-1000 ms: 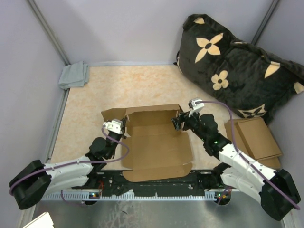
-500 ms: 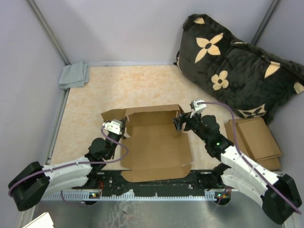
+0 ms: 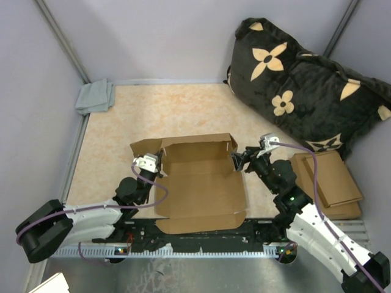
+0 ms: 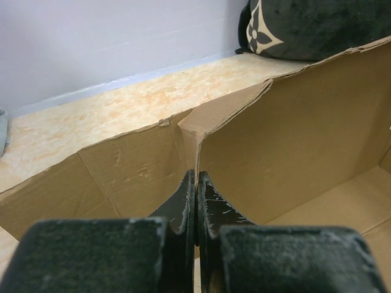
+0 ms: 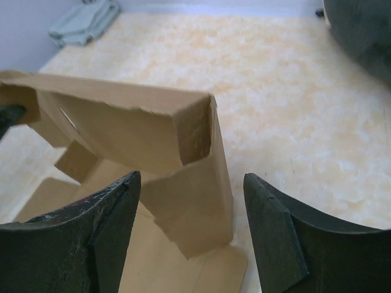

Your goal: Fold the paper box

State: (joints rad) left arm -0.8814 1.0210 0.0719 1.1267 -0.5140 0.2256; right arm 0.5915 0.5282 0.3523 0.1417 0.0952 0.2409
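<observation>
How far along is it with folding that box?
Roughly midway. Done: the box has its back wall and corner tabs standing. In hand: the left end effector is shut on the back left corner, and the right end effector is open, facing the right rear corner. Left: the front flap lies flat, unfolded.

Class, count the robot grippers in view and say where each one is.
2. The left gripper is shut on the paper box, at its back left corner; the right gripper hangs open just outside the back right corner. None look hidden.
</observation>
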